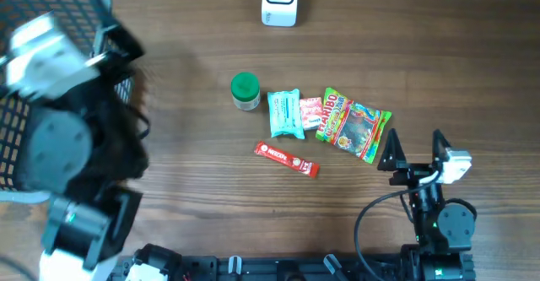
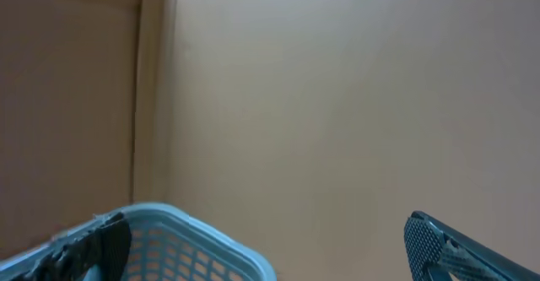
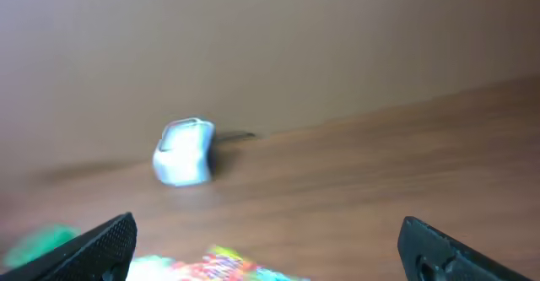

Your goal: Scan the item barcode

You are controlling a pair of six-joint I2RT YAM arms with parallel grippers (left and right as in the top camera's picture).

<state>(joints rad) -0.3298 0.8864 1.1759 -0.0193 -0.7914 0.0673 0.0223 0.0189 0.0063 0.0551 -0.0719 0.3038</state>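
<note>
Brown wooden table [image 1: 186, 198]. The right claw [image 1: 414, 148] hovers low over it, spread wide and holding nothing. Just ahead and to its left lies a bright sweet bag [image 1: 353, 125], the nearest item. Farther left are a teal packet [image 1: 285, 114], a red sachet [image 1: 287, 159] and a green-lidded jar [image 1: 245, 91]. A white scanner [image 1: 279, 1] stands well ahead of the claw. The left claw [image 2: 263, 235], also wide and empty, hangs above a basket [image 2: 194, 239]. Nothing is picked up yet. Next, probably, grip one item, then face its barcode to the scanner.
</note>
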